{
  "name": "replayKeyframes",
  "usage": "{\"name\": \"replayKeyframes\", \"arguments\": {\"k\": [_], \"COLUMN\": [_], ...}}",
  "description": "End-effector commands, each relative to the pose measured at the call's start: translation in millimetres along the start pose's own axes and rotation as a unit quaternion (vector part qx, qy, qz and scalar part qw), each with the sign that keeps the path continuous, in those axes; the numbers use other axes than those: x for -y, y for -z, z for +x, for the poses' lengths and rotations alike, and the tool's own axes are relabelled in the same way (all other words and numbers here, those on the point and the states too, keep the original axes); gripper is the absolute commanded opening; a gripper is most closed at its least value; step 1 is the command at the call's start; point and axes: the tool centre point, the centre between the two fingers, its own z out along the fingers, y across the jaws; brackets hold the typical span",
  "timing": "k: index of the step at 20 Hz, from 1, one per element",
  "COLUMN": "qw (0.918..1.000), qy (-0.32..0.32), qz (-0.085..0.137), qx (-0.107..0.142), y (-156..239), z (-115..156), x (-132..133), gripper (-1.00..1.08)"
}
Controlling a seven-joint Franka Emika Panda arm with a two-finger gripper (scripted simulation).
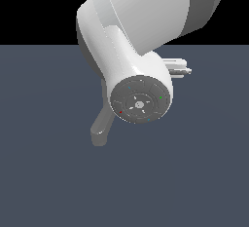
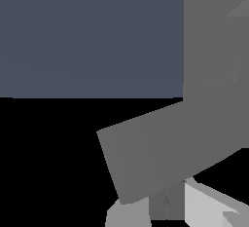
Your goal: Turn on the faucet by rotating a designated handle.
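Looming nearest: arm (image 1: 141, 36), hiding most of faucet (image 1: 101, 128). Gripper (image 2: 168, 211) hard against grey handle (image 2: 180, 143) (jaw state unreadable). Probably rigid, slick metal; best pushed near free end.

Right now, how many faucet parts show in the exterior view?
1 for certain: the thick curved spout, poking out below the robot arm. The arm hides the rest. The pale prongs at the exterior view's right are unclear; the handle may be hidden.

faucet (image 1: 100, 128): mostly hidden behind arm (image 1: 136, 36) | end effector: jaw state unclear
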Motion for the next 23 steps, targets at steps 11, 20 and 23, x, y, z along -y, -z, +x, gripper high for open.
{"name": "replayKeyframes", "arguments": {"k": [11, 20, 23], "qw": [0.9999, 0.9998, 0.9998], "qy": [0.008, 0.011, 0.011], "qz": [-0.011, -0.012, -0.013], "qx": [-0.006, -0.007, -0.007], "y": [0, -1, -1], "z": [33, 57, 63], "x": [8, 18, 20], "gripper": [-1.0, -1.0, -1.0]}}
